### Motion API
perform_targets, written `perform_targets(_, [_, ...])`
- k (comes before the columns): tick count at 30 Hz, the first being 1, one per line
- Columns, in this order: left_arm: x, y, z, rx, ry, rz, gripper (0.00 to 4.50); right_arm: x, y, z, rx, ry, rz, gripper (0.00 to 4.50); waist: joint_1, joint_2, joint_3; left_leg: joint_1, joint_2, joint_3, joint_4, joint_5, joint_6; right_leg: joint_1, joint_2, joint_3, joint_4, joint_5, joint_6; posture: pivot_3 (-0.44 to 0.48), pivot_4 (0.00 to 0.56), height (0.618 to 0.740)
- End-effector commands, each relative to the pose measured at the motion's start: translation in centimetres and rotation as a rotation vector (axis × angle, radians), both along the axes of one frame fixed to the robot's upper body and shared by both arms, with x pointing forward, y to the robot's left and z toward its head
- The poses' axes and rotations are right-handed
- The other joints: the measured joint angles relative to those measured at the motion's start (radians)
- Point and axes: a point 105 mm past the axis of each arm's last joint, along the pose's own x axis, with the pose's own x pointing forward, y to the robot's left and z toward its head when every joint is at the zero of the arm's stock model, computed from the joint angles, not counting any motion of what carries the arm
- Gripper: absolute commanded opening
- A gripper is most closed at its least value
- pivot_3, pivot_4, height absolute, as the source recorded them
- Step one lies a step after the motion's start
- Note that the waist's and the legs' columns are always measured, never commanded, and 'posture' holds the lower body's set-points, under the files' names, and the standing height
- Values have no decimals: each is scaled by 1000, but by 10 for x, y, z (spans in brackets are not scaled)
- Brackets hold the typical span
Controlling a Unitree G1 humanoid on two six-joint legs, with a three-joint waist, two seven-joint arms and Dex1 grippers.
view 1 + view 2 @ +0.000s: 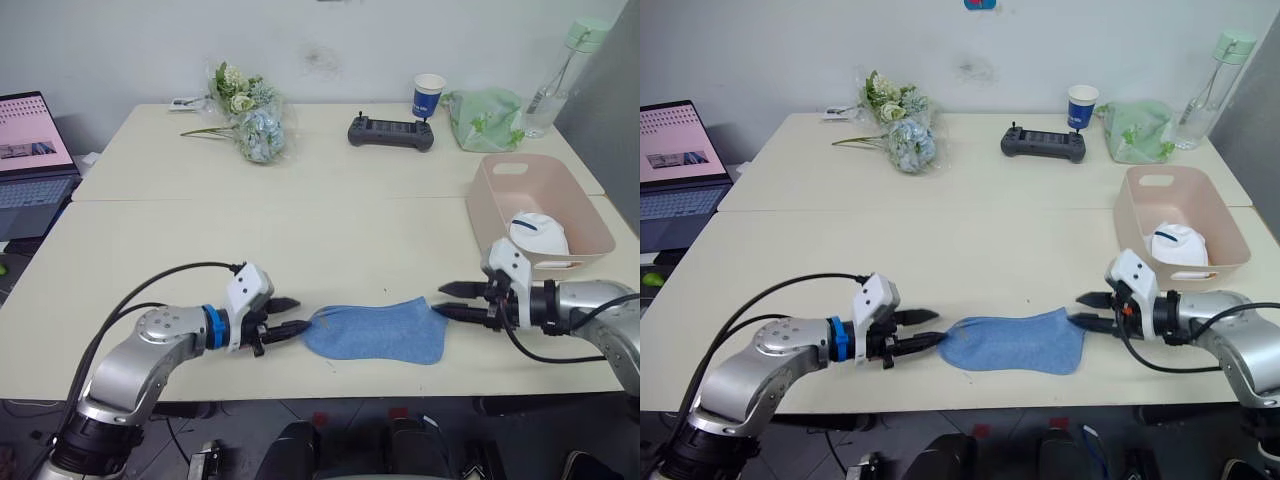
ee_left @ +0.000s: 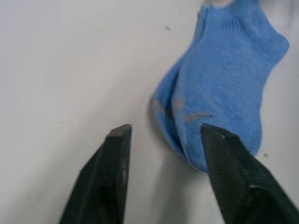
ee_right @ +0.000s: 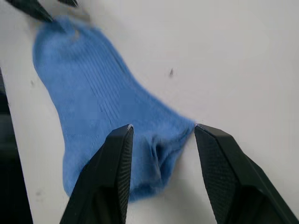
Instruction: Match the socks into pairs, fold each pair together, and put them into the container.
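Light blue socks (image 1: 375,333), two stacked flat, lie at the near table (image 1: 300,220) edge between both grippers. Left gripper (image 1: 288,317) sits at the toe end, fingers apart, one fingertip (image 2: 219,140) touching the sock edge, nothing held. Right gripper (image 1: 449,299) at the cuff end, fingers spread, not clamped. Pink container (image 1: 540,205) on the right holds a white face mask (image 1: 538,236)

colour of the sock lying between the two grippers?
Light blue sock, with small grey marks near the toe; clearest in the left wrist view.
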Motion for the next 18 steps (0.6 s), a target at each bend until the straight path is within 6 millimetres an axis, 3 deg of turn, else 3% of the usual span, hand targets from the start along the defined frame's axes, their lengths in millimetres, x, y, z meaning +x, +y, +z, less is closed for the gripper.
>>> perform_targets(1, [-7,-29,27,-45,-162,-150,2458,-10,35,10,47,-63,102,2094,1,0,0,0,0,0,0,0,0,0,0,0,0,0,0,0,150,740])
perform_targets(5, [-10,-49,11,15,-223,-250,1493,-11,50,-20,-50,-120,163,1177,2,0,0,0,-1,1,0,0,0,1,-1,0,-2,0,0,0,150,740])
perform_targets(8, [-5,-53,-9,67,-244,-257,503,-9,51,-45,-130,-156,191,47,2,0,0,0,-1,1,0,0,0,0,-1,0,-1,0,0,0,150,740])
perform_targets(10, [-4,-48,-25,122,-239,-259,46,-10,42,-55,-172,-163,191,0,1,0,0,1,-1,1,0,0,0,0,-1,0,0,0,0,0,150,740])
perform_targets(13, [0,-31,-45,218,-226,-236,46,-10,24,-62,-220,-157,171,0,1,0,0,0,-1,1,0,0,0,0,0,1,0,0,0,0,150,740])
perform_targets(18, [10,-16,-45,202,-212,-160,46,-9,-2,-61,-253,-153,115,0,3,0,0,3,-1,0,0,0,0,3,0,0,0,0,0,0,150,740])
